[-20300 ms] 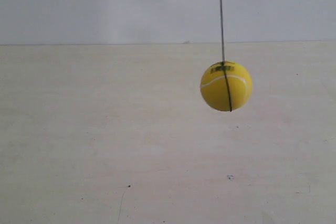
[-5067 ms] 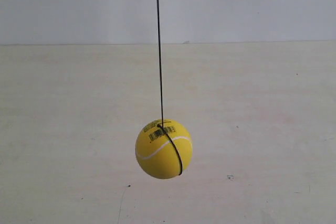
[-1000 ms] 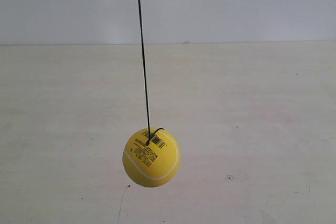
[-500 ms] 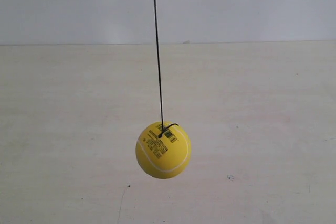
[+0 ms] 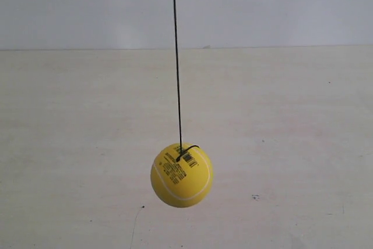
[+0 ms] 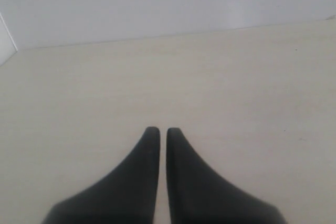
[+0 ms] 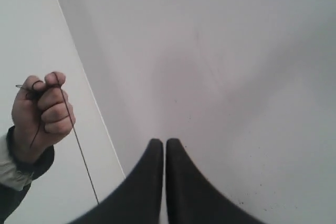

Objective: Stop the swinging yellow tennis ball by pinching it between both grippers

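The left gripper point(image 6: 158, 129), jaws seemingly almost touching, hangs above the pale table point(image 6: 252, 87).

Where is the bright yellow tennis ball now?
The yellow tennis ball hangs on a thin dark string, low and just left of centre in the exterior view, over the pale table.

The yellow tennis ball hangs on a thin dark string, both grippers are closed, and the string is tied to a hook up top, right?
Not a hook: the right wrist view shows a person's hand holding the string. The rest holds: the yellow tennis ball hangs on it, and the left gripper and right gripper are closed.
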